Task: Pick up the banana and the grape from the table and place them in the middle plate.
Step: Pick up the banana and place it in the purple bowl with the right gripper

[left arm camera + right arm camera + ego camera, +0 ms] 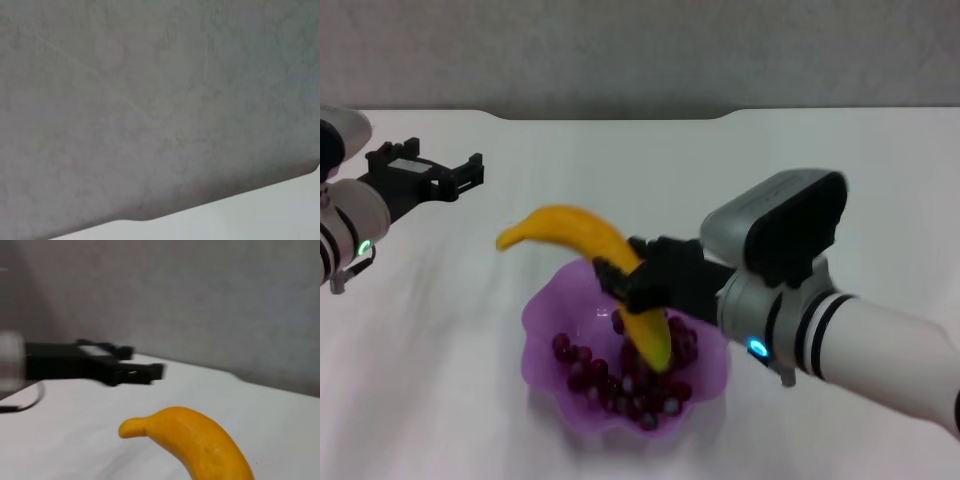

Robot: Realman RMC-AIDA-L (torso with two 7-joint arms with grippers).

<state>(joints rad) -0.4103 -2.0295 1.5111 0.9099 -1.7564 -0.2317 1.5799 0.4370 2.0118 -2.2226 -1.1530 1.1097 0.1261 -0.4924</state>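
While clamped in the black jaws of the right gripper [625, 283], hangs smooth and curved above the middle plate [545, 325]: the banana [582, 236]. Lies heaped inside that translucent, scalloped purple dish on the white table [820, 140]: the glossy grape [620, 385]. Hovers spread, well off to the left: the left gripper [470, 172].

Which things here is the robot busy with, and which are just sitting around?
Busy with:
banana, held by the right gripper over the plate
grapes, already in the purple plate

Just sitting around:
left gripper, off to the side above the white table
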